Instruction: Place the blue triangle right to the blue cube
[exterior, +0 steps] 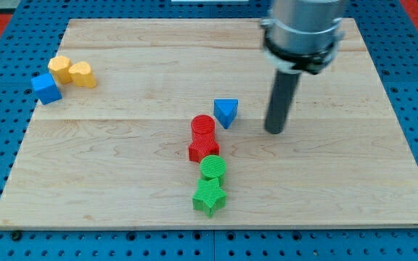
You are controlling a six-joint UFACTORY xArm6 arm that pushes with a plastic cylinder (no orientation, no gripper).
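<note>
The blue triangle [226, 112] lies near the middle of the wooden board [122, 167]. The blue cube [46, 88] sits far off at the view's left, at the board's left edge. My tip [274, 131] is down on the board to the right of the blue triangle, about a block's width away from it and a little lower in the view. It touches no block.
A yellow hexagon block [59, 68] and a yellow rounded block [83, 74] sit just right of the blue cube. A red cylinder [203, 127], a red star [204, 148], a green cylinder [212, 168] and a green star [209, 196] form a column below and left of the triangle.
</note>
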